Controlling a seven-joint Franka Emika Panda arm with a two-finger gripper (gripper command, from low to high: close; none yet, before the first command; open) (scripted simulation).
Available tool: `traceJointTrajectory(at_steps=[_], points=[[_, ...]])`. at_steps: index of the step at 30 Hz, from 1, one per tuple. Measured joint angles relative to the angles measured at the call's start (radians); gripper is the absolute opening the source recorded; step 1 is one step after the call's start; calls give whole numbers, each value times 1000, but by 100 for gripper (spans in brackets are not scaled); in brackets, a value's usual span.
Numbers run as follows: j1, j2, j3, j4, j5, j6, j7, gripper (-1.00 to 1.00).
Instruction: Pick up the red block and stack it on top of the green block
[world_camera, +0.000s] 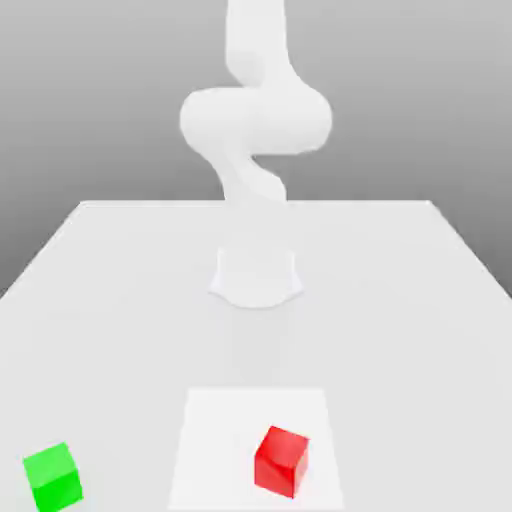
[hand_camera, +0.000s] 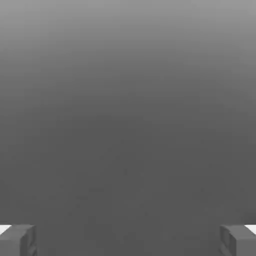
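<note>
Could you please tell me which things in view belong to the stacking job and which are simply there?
For the job:
- red block
- green block
- gripper, fingers apart

Simply there:
- white square around the red block's base
- pale table

From here, the bright red cube (world_camera: 281, 461) looks matt and smooth, its faces plain, rather like painted plastic. The bright green cube (world_camera: 53, 477) has that same flat, even finish. The pale grey desk (world_camera: 400, 350) looks smooth and matt, and the white four-sided patch (world_camera: 215, 440) on it looks just as smooth. The white, rounded robot arm (world_camera: 257, 120) seems smooth-shelled, like plastic. The dark grey two-fingered gripper (hand_camera: 128, 241) looks matt.
</note>
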Motion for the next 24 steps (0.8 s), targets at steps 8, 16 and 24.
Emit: traceJointTrajectory(at_steps=[8,16,24], points=[[-68,297,84,-76,-47,124,178,0],[-98,588,126,-149,-89,246,351,0],[-83,870,132,-218,-64,377,467,0]])
